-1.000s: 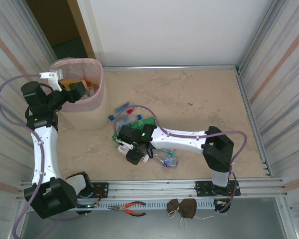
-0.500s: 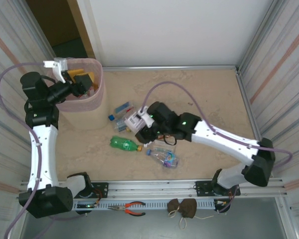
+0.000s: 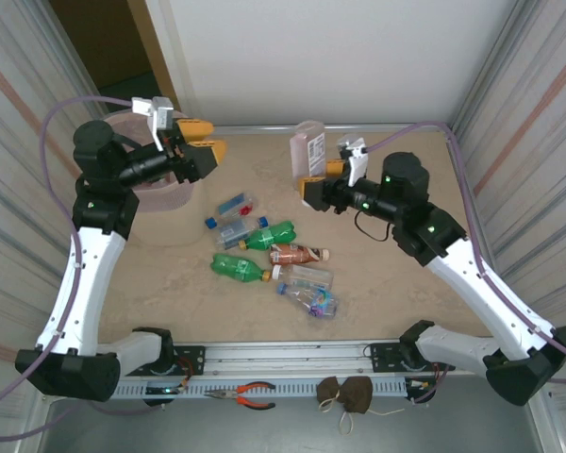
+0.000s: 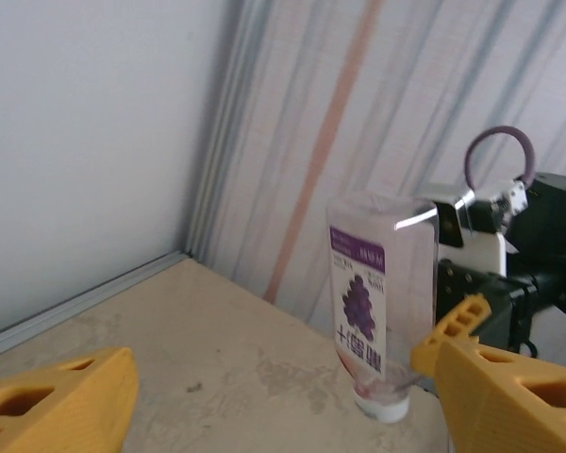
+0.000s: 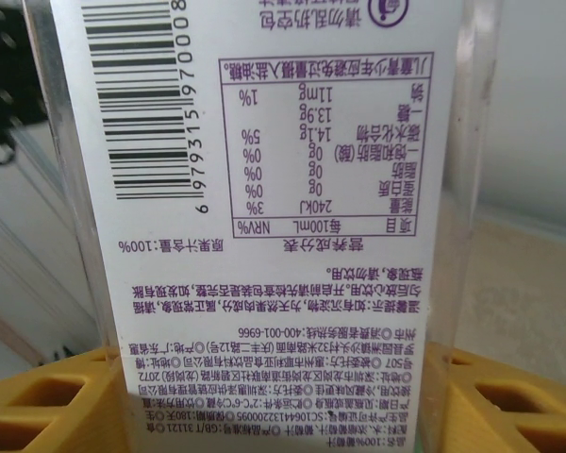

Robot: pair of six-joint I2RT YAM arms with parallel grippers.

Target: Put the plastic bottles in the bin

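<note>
**Right gripper (image 3: 313, 185) clamps a grape-label bottle (image 3: 307, 149); left gripper (image 3: 200, 142) gapes by the bin (image 3: 168, 192)**

We see the right gripper's yellow fingers (image 5: 495, 401) closed on either side of the clear, square-sided bottle. It holds the bottle off the table (image 3: 396, 283), over the far middle and well apart from the bin. In the left wrist view the bottle's white cap points downward. The left gripper has its jaws spread wide with nothing between them, in the air just beside the bin's rim. The pale pink bin stands at the far left. Several more bottles lie loose between the arms: green bottles (image 3: 269, 235), a brown bottle (image 3: 297, 253) and clear blue-capped bottles (image 3: 229, 205).
</note>
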